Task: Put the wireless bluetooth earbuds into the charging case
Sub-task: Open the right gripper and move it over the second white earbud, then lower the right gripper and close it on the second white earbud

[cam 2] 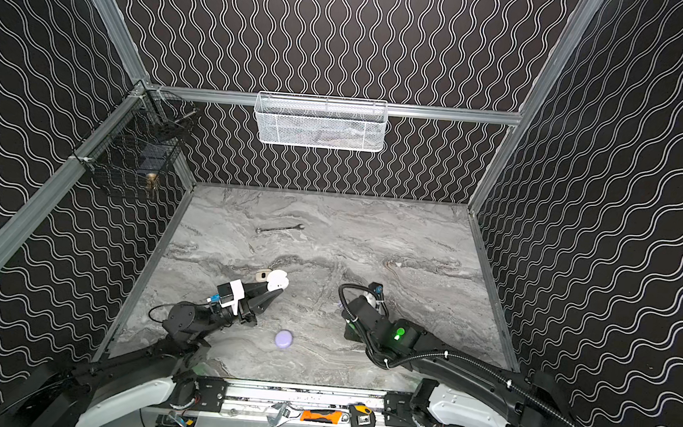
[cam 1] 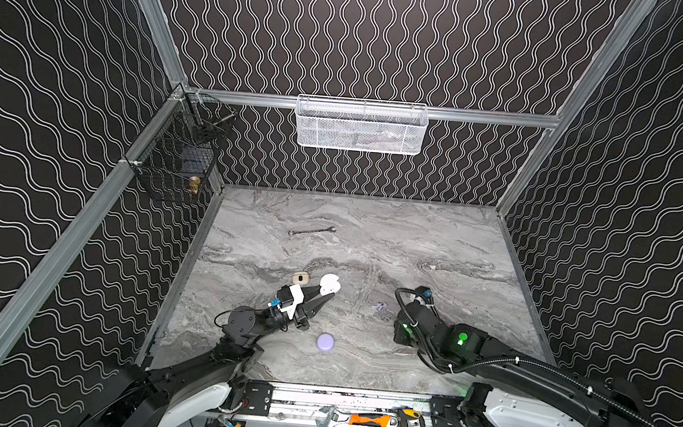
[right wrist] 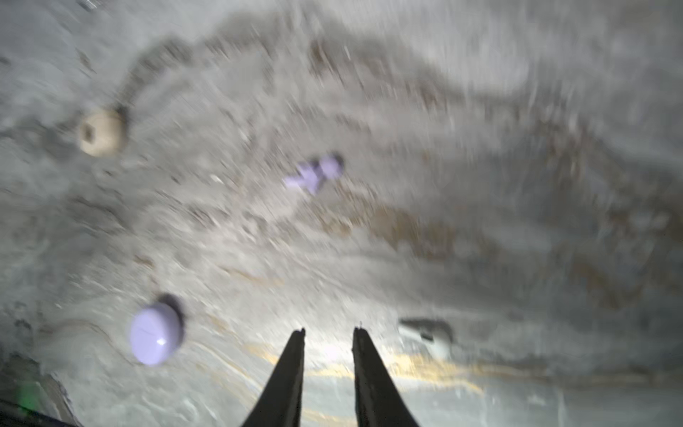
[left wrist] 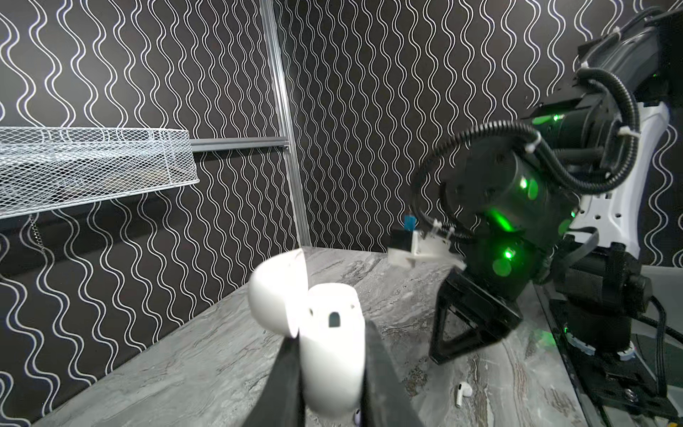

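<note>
My left gripper (left wrist: 332,342) is shut on a white charging case (left wrist: 332,355), whose lid (left wrist: 277,292) stands open. In both top views the case (cam 1: 329,285) (cam 2: 277,281) hangs well above the marble table, left of centre. A white earbud (left wrist: 462,392) lies on the table below my right arm. Lavender earbuds (right wrist: 314,173) (cam 1: 380,307) lie between the two arms. My right gripper (right wrist: 329,331) points down over bare table, its jaws apart with nothing between them; the view is blurred. In both top views the arm hides its fingers.
A shut lavender case (cam 1: 325,341) (right wrist: 155,334) lies near the front. A beige case (cam 1: 300,278) (right wrist: 100,133) sits beside the white one. A wrench (cam 1: 311,231) lies farther back. A white mesh basket (cam 1: 359,126) and a black wire basket (cam 1: 182,156) hang on the walls.
</note>
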Controlling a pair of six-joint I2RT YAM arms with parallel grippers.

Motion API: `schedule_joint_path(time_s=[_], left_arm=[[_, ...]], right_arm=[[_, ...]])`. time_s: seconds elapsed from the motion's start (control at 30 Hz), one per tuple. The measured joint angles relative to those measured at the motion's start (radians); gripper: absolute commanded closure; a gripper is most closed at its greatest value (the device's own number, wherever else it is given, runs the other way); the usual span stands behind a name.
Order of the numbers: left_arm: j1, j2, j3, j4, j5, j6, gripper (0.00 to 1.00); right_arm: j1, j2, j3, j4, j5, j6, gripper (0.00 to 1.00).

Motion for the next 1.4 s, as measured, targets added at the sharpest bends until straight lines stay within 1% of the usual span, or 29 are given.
schedule_joint_path(time_s=[0.1, 0.2, 0.27, 0.57, 0.67, 0.83, 1.1, 1.2, 1.4], left_arm=[[0.000, -0.009, 0.002, -0.023, -0.006, 0.008, 1.00], [0.000, 0.003, 0.005, -0.040, -0.010, 0.018, 1.00], [0.000, 0.010, 0.006, -0.040, -0.010, 0.018, 1.00], [0.000, -0.026, 0.007, -0.068, -0.011, 0.024, 1.00], [0.000, -0.027, 0.007, -0.077, -0.011, 0.024, 1.00], [0.000, -0.026, 0.007, -0.090, -0.011, 0.024, 1.00], [0.000, -0.009, 0.012, -0.090, -0.011, 0.024, 1.00], [0.000, -0.009, 0.012, -0.090, -0.011, 0.024, 1.00], [0.000, -0.018, 0.013, -0.091, -0.011, 0.024, 1.00]], right_arm=[[-0.001, -0.017, -0.074, -0.002, -0.061, 0.061, 0.61], [-0.001, -0.033, -0.131, -0.003, -0.116, 0.098, 0.51], [-0.001, -0.030, -0.137, -0.003, -0.137, 0.111, 0.47], [-0.006, 0.064, -0.130, 0.019, -0.136, 0.115, 0.32], [-0.016, 0.084, -0.127, 0.053, -0.125, 0.114, 0.32], [-0.027, 0.135, -0.111, 0.097, -0.103, 0.088, 0.37], [-0.035, 0.254, -0.064, 0.171, -0.064, 0.037, 0.38], [-0.037, 0.277, -0.060, 0.203, -0.039, 0.027, 0.38], [-0.038, 0.296, -0.048, 0.212, -0.019, 0.010, 0.38]])
